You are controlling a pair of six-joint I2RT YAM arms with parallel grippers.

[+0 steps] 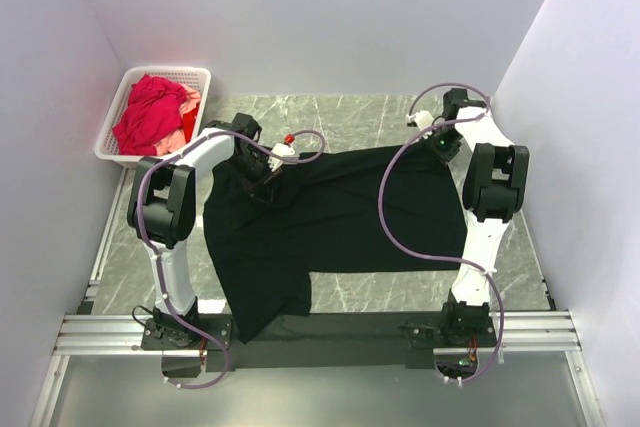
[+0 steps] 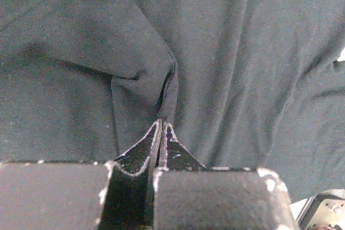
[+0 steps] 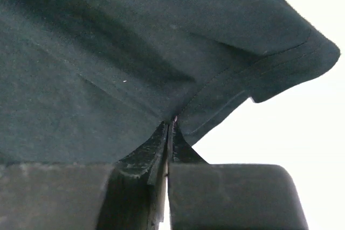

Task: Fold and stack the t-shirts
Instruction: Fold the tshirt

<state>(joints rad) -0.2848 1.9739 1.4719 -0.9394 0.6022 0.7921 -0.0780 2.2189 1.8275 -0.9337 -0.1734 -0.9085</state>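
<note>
Left pincer (image 2: 163, 123) and right pincer (image 3: 172, 121) each tight on black t-shirt (image 1: 340, 217), tips half-hidden in folds

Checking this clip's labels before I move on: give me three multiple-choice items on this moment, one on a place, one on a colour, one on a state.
1. Where does the white basket stand?
A. At the far left corner
B. At the near right edge
C. Between the two arm bases

2. What colour is the spread t-shirt?
A. Crimson
B. Black
C. White

3. How are the left arm's fingers?
A. Wide open above the cloth
B. Shut on a fold of the spread t-shirt
C. Gripping the basket's rim

Answers:
1 A: the top view shows it far left, beyond the left arm.
2 B: the cloth lying between the arms is plain black.
3 B: the left wrist view shows the tips together with black cloth pinched between them.
</note>
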